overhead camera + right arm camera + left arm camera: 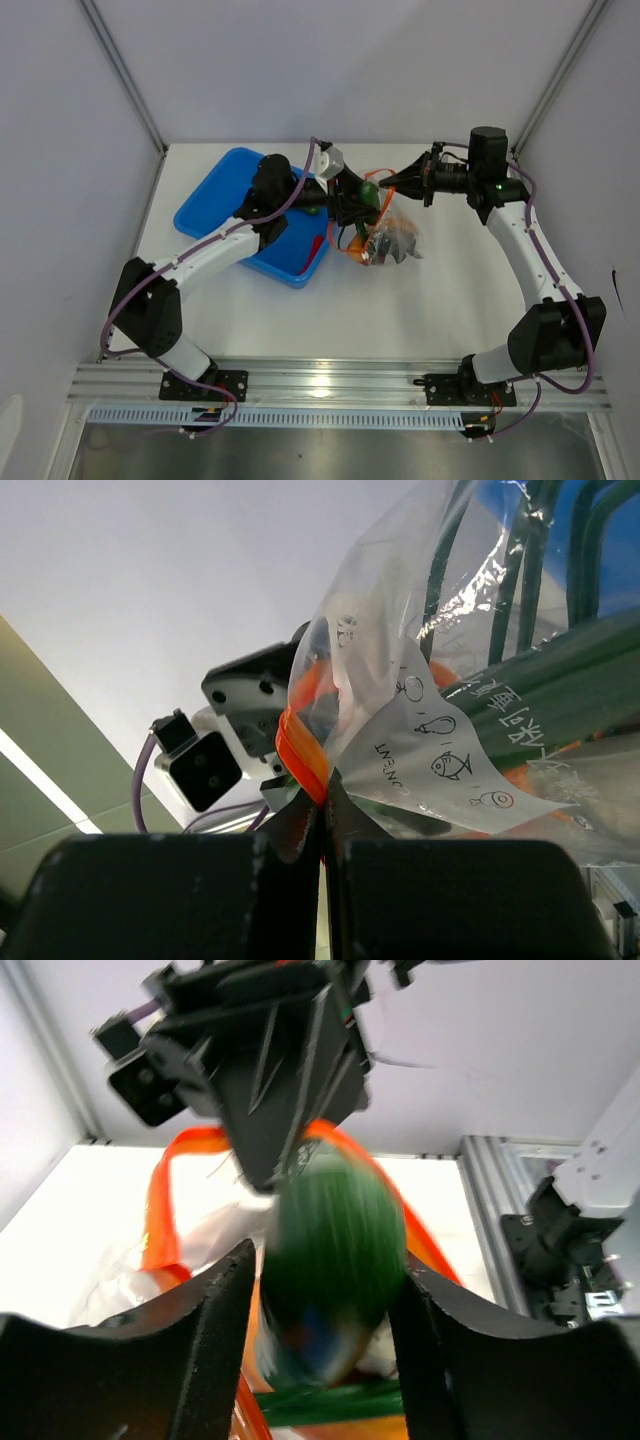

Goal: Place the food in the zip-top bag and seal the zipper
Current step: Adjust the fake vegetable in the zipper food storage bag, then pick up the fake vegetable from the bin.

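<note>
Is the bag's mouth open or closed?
Open. Its zipper spreads in a wide orange loop, with the right gripper pinching one edge.

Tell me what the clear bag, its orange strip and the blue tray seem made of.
Clear crinkly bag: thin glossy plastic film; it creases and shows contents.
Orange-red strip: likely denser flexible plastic, opaque, bending.
Blue tray: probably rigid moulded plastic, smooth, even colour.

The top external view looks steeply down from above and behind the arm bases, far enough to hold the whole white counter point(420, 300) and both arms. The left wrist camera sits just behind the left tool point(322, 1260) and faces the right tool point(265, 1160) from very near. The right wrist camera looks roughly sideways from that tool. All three views share the crinkly clear plastic bag point(400, 710).
</note>
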